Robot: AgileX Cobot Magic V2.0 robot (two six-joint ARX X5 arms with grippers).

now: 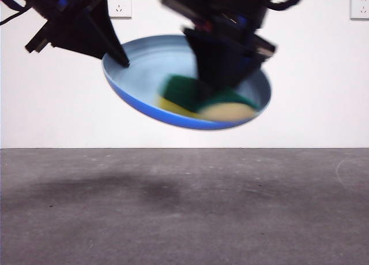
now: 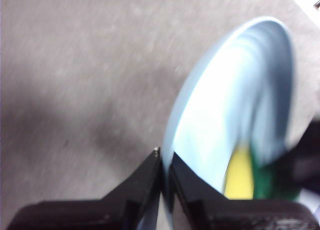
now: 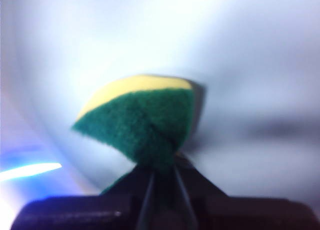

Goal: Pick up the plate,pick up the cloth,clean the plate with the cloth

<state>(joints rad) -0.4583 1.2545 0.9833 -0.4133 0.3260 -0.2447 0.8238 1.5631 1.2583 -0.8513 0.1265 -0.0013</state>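
The plate (image 1: 144,63) hangs tilted well above the counter (image 1: 184,207), its hollow facing the front camera. The left end effector (image 2: 162,165) is clenched on its rim. Against its inner face sits the cloth (image 3: 142,122), pinched by the right end effector (image 3: 162,177). The cleaning step looks under way; next, the cloth likely needs sweeping across the face while the plate is held steady.

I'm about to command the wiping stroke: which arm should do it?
Right. The right gripper is shut on the sponge against the plate, while the left gripper clamps the rim, holding the plate off the table.
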